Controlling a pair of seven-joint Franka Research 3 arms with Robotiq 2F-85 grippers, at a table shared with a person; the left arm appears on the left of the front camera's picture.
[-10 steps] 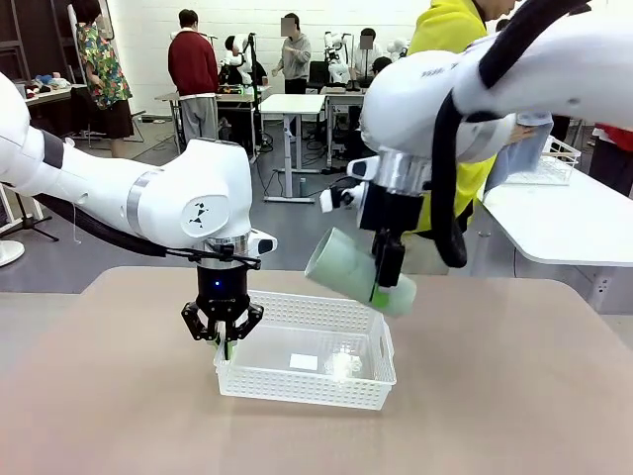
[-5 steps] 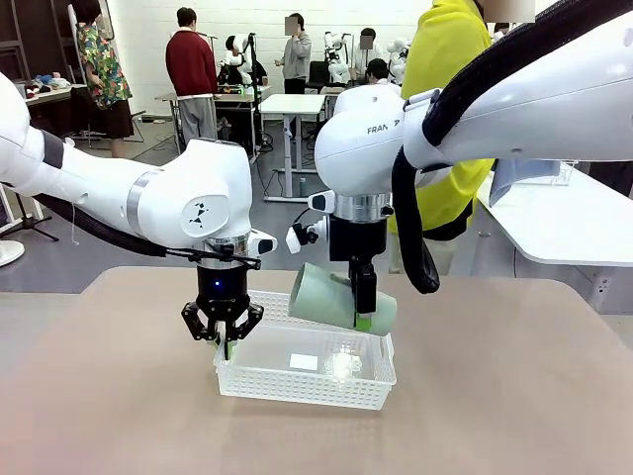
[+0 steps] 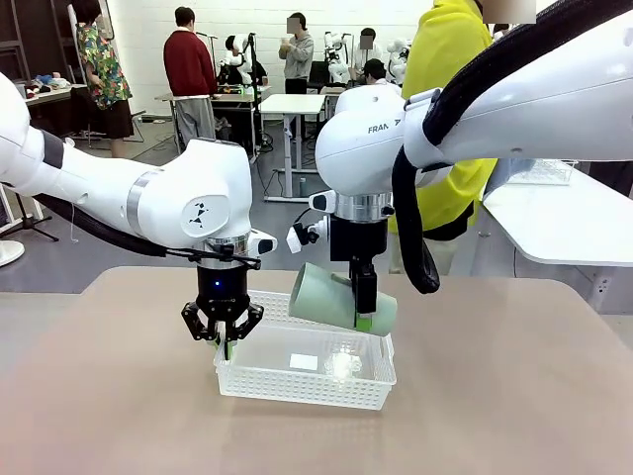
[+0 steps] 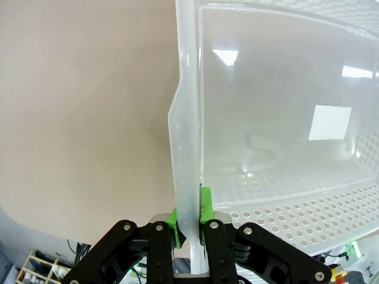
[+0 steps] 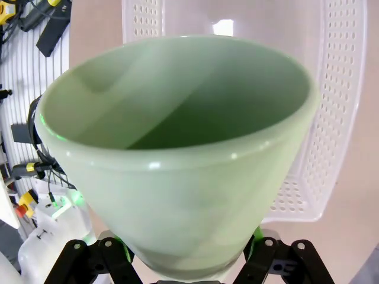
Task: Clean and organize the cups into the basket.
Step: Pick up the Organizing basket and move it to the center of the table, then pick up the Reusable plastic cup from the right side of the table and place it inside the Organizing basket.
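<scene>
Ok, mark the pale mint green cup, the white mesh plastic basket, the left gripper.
pale mint green cup (image 3: 328,297), front view, side wall.
white mesh plastic basket (image 3: 307,389), front view, near wall.
left gripper (image 4: 189,216), left wrist view, between its fingertips.

Open-plan robotics lab: rows of white benches (image 3: 293,103), people (image 3: 192,61) standing among them, upper left of frame.

We are seeing the basket (image 3: 307,389) sitting mid-table (image 3: 514,396), the cup (image 3: 326,297) hanging sideways above its far edge.
</scene>
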